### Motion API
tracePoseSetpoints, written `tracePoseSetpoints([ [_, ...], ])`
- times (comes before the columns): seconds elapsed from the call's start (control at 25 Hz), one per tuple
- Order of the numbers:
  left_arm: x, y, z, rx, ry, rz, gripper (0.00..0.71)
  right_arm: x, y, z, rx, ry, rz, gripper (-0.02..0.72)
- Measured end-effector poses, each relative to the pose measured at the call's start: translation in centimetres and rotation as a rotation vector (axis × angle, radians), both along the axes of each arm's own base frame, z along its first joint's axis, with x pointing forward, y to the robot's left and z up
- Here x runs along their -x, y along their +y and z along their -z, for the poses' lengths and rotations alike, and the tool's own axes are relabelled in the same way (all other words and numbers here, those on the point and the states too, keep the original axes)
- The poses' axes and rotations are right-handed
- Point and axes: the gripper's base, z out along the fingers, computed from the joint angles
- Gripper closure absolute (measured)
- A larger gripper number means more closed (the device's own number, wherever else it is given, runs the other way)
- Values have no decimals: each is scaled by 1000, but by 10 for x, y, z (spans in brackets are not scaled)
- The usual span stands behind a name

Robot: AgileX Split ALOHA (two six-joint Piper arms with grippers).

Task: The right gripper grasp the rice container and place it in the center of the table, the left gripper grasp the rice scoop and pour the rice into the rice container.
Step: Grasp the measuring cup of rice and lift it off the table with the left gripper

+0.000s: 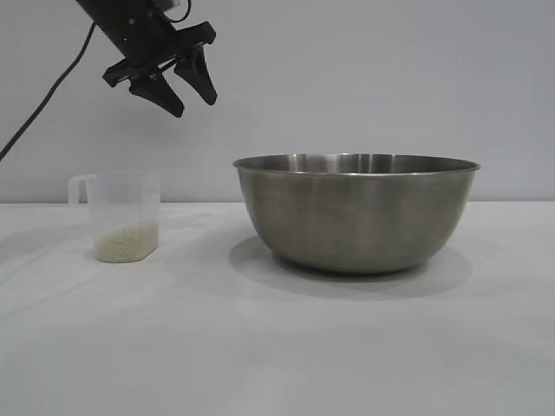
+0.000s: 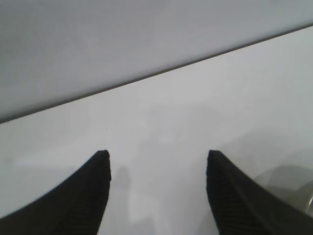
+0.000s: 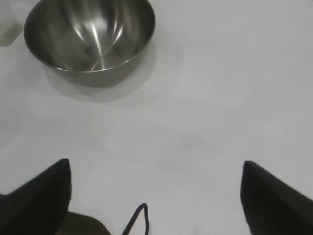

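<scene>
My left gripper [image 1: 180, 85] hangs in the air at the eleven o'clock corner of the exterior view, its two pointed black fingers parted and holding nothing, aimed down toward the table [image 1: 260, 347], a black cable [image 1: 43, 104] trailing from the arm toward nine o'clock. Below it, at about nine o'clock, the rice scoop [image 1: 126, 217] stands upright on the white tabletop, its handle turned toward nine o'clock, with a shallow layer of rice [image 1: 127, 243] lying in its bottom. The rice container [image 1: 355, 212] sits upright near the centre of the table, slightly toward three o'clock, well apart from the scoop and touched by neither of my claws. From my left wrist camera, my left gripper [image 2: 157, 169] shows its two dark fingers spread over bare tabletop, the table's far edge running across behind them. From my right wrist camera, my right gripper [image 3: 156, 178] stands wide open and empty, its fingers far apart over bare table, the rice container [image 3: 90, 36] well clear of them at eleven o'clock; its inside shows no rice.
</scene>
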Motion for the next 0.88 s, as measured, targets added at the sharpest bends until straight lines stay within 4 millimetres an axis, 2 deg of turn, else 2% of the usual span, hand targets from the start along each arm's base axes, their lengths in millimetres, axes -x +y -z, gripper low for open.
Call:
tracePoseSetpoints([
  [0.6, 0, 1, 0, -26, -5, 9, 331, 3, 0, 2, -9, -7, 7, 123],
  [0.64, 1, 1, -2, -34, -15, 16, 331, 3, 0, 2, -9, -7, 7, 179],
  [0.72, 3, 2, -10, -39, -34, 23, 331, 2, 0, 2, -8, -7, 8, 234],
  [0.88, 8, 2, -31, -45, -90, 41, 331, 2, 0, 2, -8, -7, 8, 399],
])
